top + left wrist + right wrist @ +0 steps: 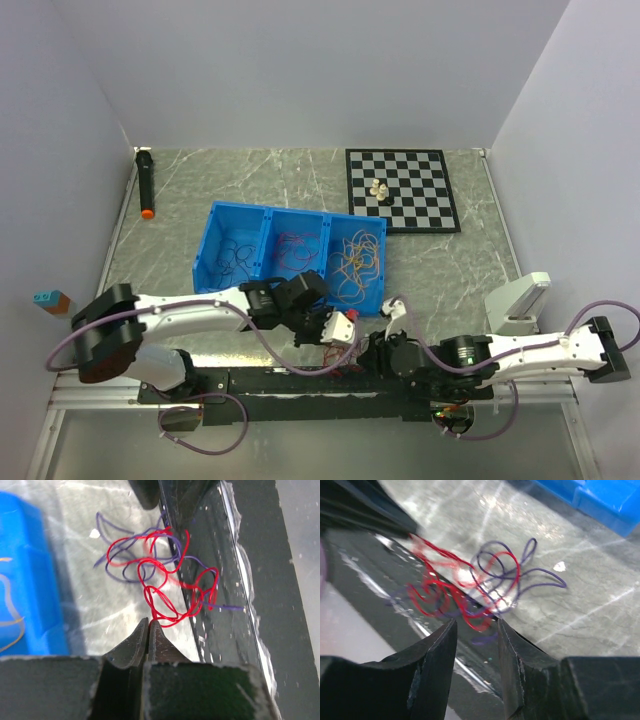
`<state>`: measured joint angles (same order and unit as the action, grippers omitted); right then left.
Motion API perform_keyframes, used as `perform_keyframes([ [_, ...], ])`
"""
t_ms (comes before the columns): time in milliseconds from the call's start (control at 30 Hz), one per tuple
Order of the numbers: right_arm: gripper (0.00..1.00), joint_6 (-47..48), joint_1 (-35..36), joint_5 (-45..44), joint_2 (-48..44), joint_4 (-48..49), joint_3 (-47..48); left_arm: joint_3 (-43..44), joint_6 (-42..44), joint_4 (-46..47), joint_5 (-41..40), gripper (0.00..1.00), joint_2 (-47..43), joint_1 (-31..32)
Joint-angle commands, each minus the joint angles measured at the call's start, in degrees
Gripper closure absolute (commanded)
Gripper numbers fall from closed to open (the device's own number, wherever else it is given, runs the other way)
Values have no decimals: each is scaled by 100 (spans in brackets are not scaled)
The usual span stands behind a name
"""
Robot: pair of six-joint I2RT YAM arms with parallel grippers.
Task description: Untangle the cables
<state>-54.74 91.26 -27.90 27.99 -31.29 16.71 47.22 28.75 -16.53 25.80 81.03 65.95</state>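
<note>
Now the left gripper (149,626) is clenched on a loop of the red cable (161,596). It is part of the tangle (470,587) lying across the table's (90,605) near edge and the black rail (220,580), near the blue bin (30,580). The right gripper (475,627) is half open just short of it, grasping nothing. It seems best to draw the red out slowly while the right pins the dark purple strands (542,577). How firmly the pinch bites is unclear, and from above the arms hide most of the tangle.

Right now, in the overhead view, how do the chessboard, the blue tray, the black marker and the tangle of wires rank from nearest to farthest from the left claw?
Measured from the left gripper:
1. tangle of wires, right at its closed fingertips, at the near edge.
2. blue tray, just beyond it, mid-table.
3. chessboard, far side, to the right.
4. black marker, far left corner.
</note>
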Motion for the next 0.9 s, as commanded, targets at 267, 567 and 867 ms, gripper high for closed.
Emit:
perform_keyframes([
  [267,54,375,-21,-14,1006,518,500,-11,456,-1177,-102,99,-1511,-311],
  [567,52,1105,-925,626,2026,1255,887,-564,596,-1036,-163,99,-2126,-425],
  [867,48,1940,-1506,1795,2658,2126,869,-1224,710,-667,-347,99,-2487,-531],
])
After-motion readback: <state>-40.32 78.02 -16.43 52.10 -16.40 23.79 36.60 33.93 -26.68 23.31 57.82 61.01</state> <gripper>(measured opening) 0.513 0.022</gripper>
